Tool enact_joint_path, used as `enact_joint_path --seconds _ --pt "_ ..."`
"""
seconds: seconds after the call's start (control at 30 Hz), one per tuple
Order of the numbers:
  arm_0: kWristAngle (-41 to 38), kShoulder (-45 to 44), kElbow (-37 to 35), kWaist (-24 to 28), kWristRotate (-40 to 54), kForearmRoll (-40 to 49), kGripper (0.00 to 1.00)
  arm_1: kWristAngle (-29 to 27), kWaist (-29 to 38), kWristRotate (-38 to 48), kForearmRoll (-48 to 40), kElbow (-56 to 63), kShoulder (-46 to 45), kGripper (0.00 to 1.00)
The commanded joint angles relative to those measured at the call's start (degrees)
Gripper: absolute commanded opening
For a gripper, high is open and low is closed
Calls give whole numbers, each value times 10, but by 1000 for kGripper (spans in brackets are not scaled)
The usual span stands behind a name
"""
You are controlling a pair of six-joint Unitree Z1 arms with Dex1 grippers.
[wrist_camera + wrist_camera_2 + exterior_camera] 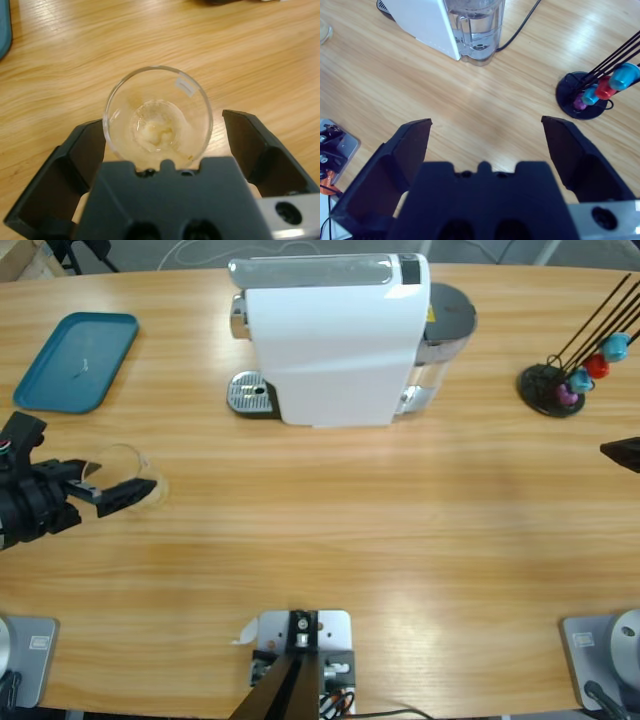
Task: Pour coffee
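Clear glass (pixel 158 116) sitting between the left gripper (pixel 165 145) jaws (spread wide, gaps either side), no coffee at its bottom.

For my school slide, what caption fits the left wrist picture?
The left gripper, jaws open, frames a clear glass with no coffee.

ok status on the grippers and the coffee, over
Left gripper open around the glass, not clamped. Right gripper open, empty. No coffee in the glass, on the table. Nothing in the way.
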Motion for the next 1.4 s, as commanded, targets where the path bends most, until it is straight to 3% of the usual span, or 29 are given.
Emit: enact_joint_path --seconds 0.03,0.1,0.6,0.7,0.77,0.8,0.9,0.97,1.1,1.2,1.23,1.27,1.4 --pt "13 7 27 -5 7 -12 975 13 -7 -9 -3 13 18 1000" --pt "13 -1 31 -5 6 -12 934 13 -7 -9 -3 13 17 1000" --pt "31 46 54 -5 5 -79 921 15 -7 -9 -4 13 20 1000" --pt "31 46 59 -5 19 -90 819 15 -7 -9 -2 11 20 1000" --pt "31 42 61 -5 23 -93 549 15 -7 -9 -2 11 18 1000" --pt "30 41 62 -5 25 -93 485 15 -7 -9 -2 12 17 1000" --pt "24 38 63 -5 31 -92 472 15 -7 -9 -2 13 15 1000" --pt "22 21 60 -5 35 -92 232 15 -7 -9 -2 13 13 1000" --pt "18 -40 32 -4 99 -92 231 14 -7 -9 -3 15 5 1000" --pt "-32 -33 4 46 177 -92 222 13 -7 -9 -4 15 6 1000" --pt "-70 -32 -4 72 207 -92 72 13 -7 -9 -4 15 6 1000" --pt "-100 -26 -11 89 238 -94 0 13 -7 -9 -4 15 6 1000" --pt "-205 -1 -43 167 363 -102 0 11 -7 -9 -4 15 8 1000"
